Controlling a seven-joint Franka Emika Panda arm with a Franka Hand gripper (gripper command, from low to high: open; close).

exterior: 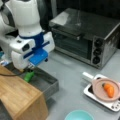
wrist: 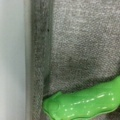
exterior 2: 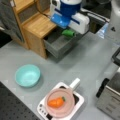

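My gripper (exterior: 29, 72) hangs over the open grey drawer (exterior: 50, 83) of a wooden cabinet (exterior: 17, 96), open above a glossy green object (exterior: 29, 76). In a front view the green object (exterior 2: 68, 33) sits just under the blue-and-white hand, in the drawer (exterior 2: 56, 48). The wrist view shows the green object (wrist: 85, 102) along the bottom, with the drawer's grey felt floor (wrist: 82, 40) and its left wall beneath it. The fingers themselves are hidden by the hand.
A toaster oven (exterior: 85, 32) stands at the back right. A pink pan (exterior: 97, 86) holding a carrot (exterior: 109, 89) rests on a small white hob (exterior: 110, 105). A teal bowl (exterior 2: 27, 75) lies on the grey table, near the cabinet (exterior 2: 37, 25).
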